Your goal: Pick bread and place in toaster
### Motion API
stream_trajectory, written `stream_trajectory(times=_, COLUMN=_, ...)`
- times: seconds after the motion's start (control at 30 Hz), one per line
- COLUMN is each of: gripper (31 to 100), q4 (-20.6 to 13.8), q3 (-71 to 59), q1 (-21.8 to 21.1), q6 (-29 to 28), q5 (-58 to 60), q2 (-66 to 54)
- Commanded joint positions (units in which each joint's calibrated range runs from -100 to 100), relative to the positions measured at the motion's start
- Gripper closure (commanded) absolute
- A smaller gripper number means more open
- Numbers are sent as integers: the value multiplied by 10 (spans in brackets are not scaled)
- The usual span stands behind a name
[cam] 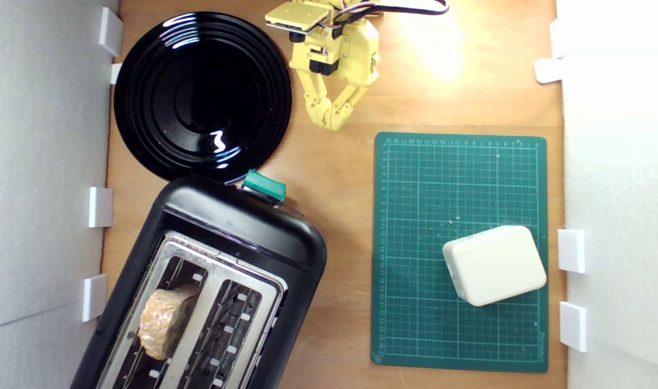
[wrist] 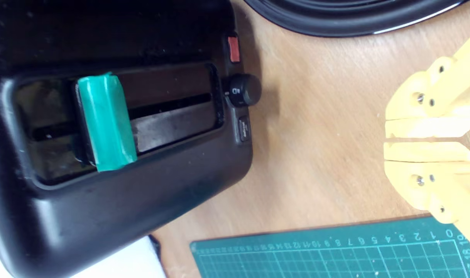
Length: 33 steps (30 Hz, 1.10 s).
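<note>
The placing looks done: the bread (cam: 164, 322) stands in the toaster (cam: 242, 227) slot nearer the exterior view's left, its tan crust poking above the silver top. The gripper (cam: 331, 123) hangs empty over the tabletop (cam: 334, 178) beside the plate (cam: 145, 135), fingertips closed together, well apart from the toaster. Little seems left but perhaps pressing the green lever (cam: 264, 185).

- Toaster (cam: 237, 227): glossy black plastic shell, shiny metal top plate.
- Plate (cam: 202, 97): glossy black, ridged.
- Table (cam: 340, 178): matt wood grain.
- Bread (cam: 164, 321): rough crust.
- Gripper (cam: 330, 121): smooth yellow plastic.
</note>
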State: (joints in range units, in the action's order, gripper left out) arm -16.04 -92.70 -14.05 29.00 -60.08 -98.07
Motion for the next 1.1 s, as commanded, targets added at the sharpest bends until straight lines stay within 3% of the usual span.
stream_trajectory(times=0.0, gripper=994, q4=-6, q3=-8, q1=8, q6=4, q5=33, q2=-5)
stream_trajectory(times=0.4, gripper=994, q4=7, q3=-50, q1=19, q6=5, q5=27, q2=-6)
stream_trajectory(times=0.5, gripper=994, q4=27, q3=-54, q1=19, q6=5, q5=12, q2=-6)
stream_trajectory(times=0.77, gripper=994, q4=40, q3=-54, q1=18, q6=-7, q5=11, q2=-6)
stream_trajectory(times=1.07, gripper=994, q4=34, q3=-55, q1=12, q6=-37, q5=11, q2=-5)
